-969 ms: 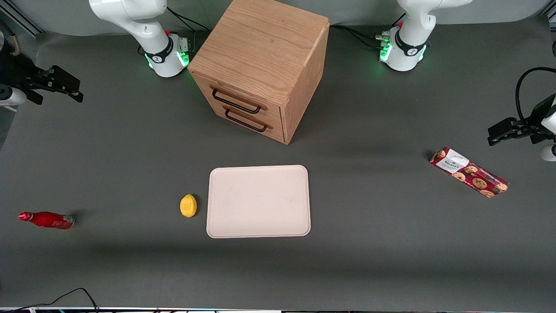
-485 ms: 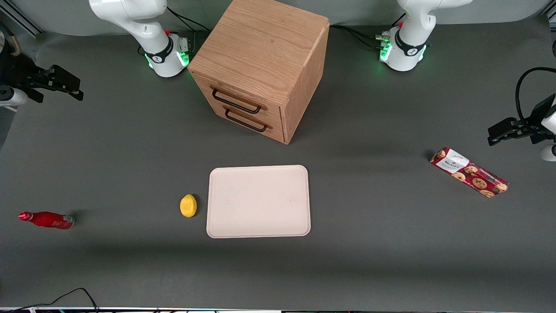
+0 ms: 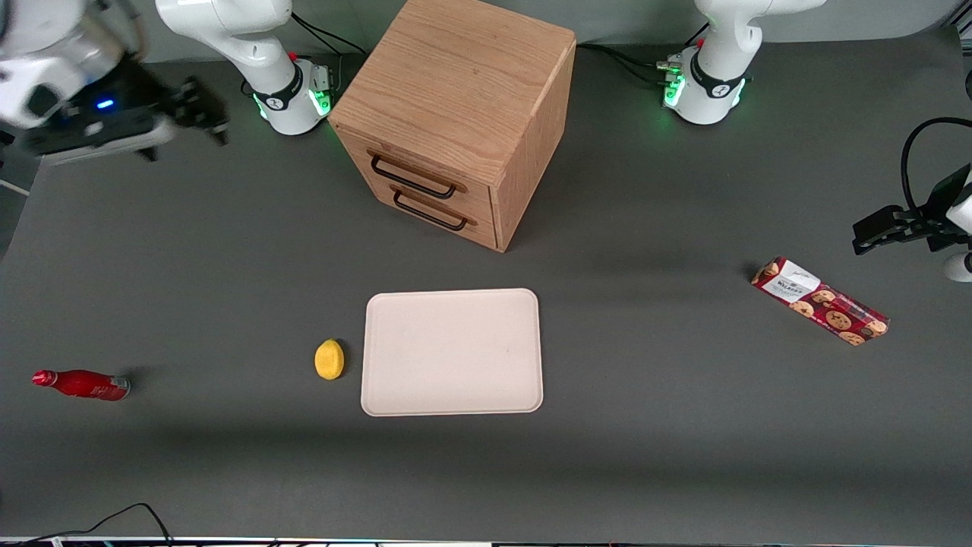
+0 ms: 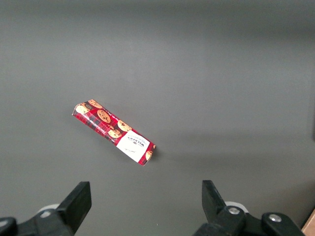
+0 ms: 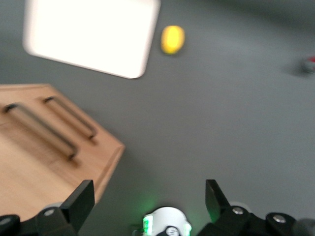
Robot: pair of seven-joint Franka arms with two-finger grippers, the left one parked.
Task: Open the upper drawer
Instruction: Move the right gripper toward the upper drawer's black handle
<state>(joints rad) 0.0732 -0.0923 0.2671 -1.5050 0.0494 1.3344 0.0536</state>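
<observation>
Two drawers on that oak cabinet (image 3: 456, 114), both shut, and the upper drawer (image 3: 414, 176) sits just above the lower one (image 3: 433, 211), black bar handles close together. The gripper (image 3: 201, 110) hangs in the air toward the working arm's end of the desk (image 3: 228, 251), well apart from the cabinet, fingers (image 5: 81, 199) spread wide with nothing between them.

My worry: those handles are so close and alike that a slightly low approach could hook the lower one instead. The cabinet also stands skewed to the desk edge, so a pull that isn't in line with the drawer might jam it or drag the whole box. It looks unanchored.

Labels: the cookie pack (image 3: 820, 301) has a white patch with print, too small to read. Same for the red bottle (image 3: 82, 384). The lemon (image 3: 329, 358) and tray (image 3: 452, 351) are plain.
</observation>
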